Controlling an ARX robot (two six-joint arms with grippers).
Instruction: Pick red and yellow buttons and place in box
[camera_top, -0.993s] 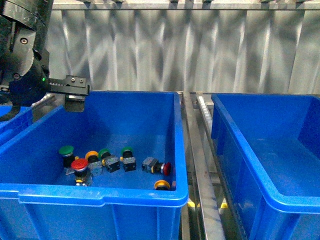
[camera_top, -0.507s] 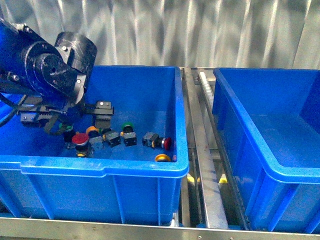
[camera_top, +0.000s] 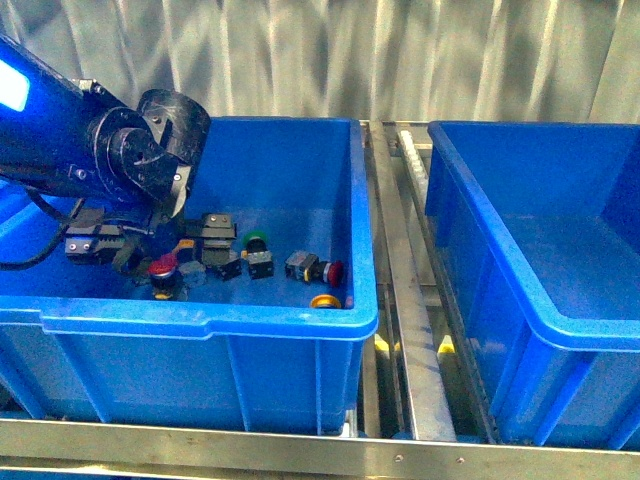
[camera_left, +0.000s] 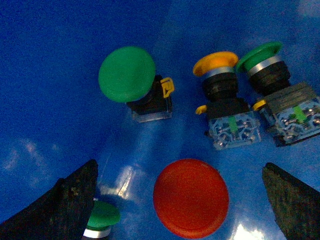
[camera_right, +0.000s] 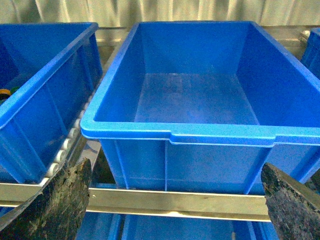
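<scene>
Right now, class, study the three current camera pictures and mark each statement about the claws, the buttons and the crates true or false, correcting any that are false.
1. The left claw is open, with a red button between its fingers. True.
2. The right-hand crate holds several buttons. False: no buttons show inside it.
3. A yellow-capped button lies next to a green-capped button. True.
4. The right claw is shut on a yellow button. False: it is open and holds nothing.
</scene>
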